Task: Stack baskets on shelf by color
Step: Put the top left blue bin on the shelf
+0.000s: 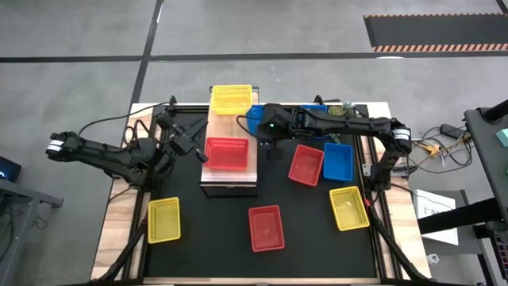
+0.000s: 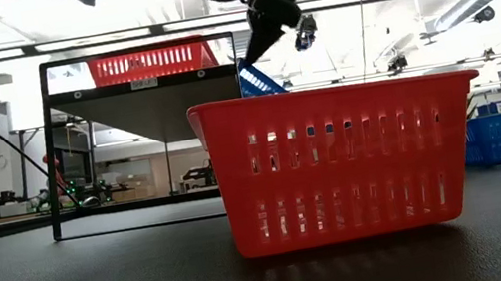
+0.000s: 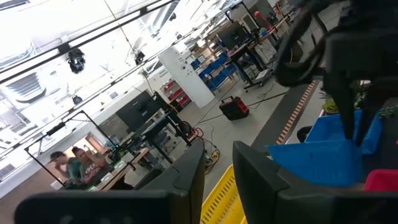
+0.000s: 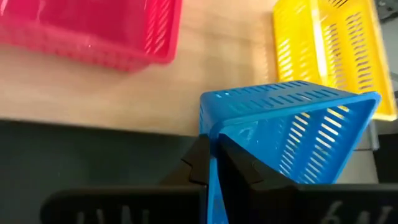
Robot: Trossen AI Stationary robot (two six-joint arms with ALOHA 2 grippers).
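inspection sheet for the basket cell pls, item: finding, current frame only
Surface: black tabletop with wooden edges.
Job's things: shelf carries a yellow basket and a red basket. On the tabletop: two red, two yellow, one blue. Another blue basket is held tilted at the shelf's edge; a further blue part shows behind the right arm.
Clutter: green plants at the table's back right.
Grippers: right gripper shut on that blue basket's rim; left gripper beside the shelf, holds nothing.
Cables: run off right of the table.
Surroundings: people behind a desk, workbenches.
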